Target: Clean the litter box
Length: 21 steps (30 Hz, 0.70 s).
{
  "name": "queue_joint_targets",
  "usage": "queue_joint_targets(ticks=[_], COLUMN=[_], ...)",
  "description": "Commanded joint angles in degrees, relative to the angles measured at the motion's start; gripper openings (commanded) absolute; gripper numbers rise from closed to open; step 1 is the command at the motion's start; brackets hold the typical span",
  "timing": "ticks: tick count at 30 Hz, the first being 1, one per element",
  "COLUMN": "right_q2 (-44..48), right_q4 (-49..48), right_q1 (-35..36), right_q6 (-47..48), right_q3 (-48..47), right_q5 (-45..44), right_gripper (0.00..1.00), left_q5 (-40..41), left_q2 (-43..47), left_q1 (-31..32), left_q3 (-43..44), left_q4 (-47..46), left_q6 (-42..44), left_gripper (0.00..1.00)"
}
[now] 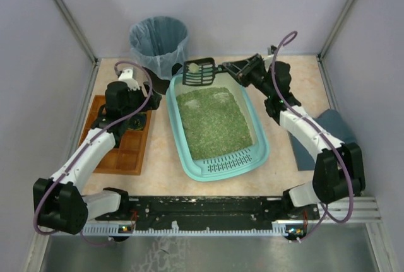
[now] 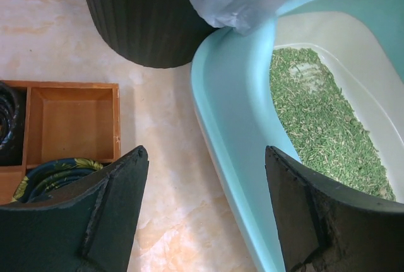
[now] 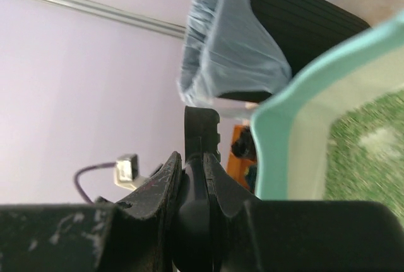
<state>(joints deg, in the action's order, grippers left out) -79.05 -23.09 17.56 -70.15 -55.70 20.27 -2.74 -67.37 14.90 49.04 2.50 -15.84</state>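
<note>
There is one litter box [image 1: 252,152], one scoop [image 1: 201,73], one bin [image 1: 159,41], one wooden tray [image 1: 123,152] and one dark cloth [image 1: 331,127], with two arms working over them.

The litter box lies in the middle of the table [image 1: 164,177], its grate lip toward the arms and its far corner just beside the bin. Green litter [image 1: 211,120] covers its floor.

The top view alone shows the scoop's slotted head over the far end of the box, with a pale clump on it. It also shows the cloth at the right edge. The right wrist view shows the right gripper [image 3: 192,158] clamped tight on the scoop's black handle. The left wrist view shows the left gripper [image 2: 205,152] with its fingers [image 2: 107,209] well apart and nothing between them, over bare table between the tray and the box. This view best shows the tray's contents: one bare compartment, a coiled black thing and a round patterned thing I cannot make out.

The tabletop is beige and marbled. Pale lilac walls [image 1: 252,7] with metal posts close in three sides. The bin carries a blue-grey bag [image 3: 233,45].
</note>
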Motion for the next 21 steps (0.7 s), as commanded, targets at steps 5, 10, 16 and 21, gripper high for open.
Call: queue_joint_targets(ticks=[5,10,16,21], right_q2=[-11.3,-19.8,-27.8,-33.2], right_q4=[7.4,12.4,14.6,16.4], right_q1=[4.5,6.0,6.8,7.9], right_q6=[-1.1,0.7,1.0,4.6], right_q3=[-24.9,-37.9,-49.5,-57.5], right_q5=[-8.4,-13.1,-14.9,-17.0], right_gripper=[0.0,0.0,0.0,0.0], left_q5=[-1.0,-0.4,-0.9,-1.2], left_q2=[1.6,2.7,2.5,2.3], left_q1=[-1.2,-1.2,-1.2,-1.2], left_q3=[-0.7,-1.0,-0.9,-0.7], left_q4=[-1.6,-1.5,-1.4,-1.3], left_q6=[-0.9,-0.5,-0.6,-0.6], left_gripper=[0.8,0.8,0.8,0.8])
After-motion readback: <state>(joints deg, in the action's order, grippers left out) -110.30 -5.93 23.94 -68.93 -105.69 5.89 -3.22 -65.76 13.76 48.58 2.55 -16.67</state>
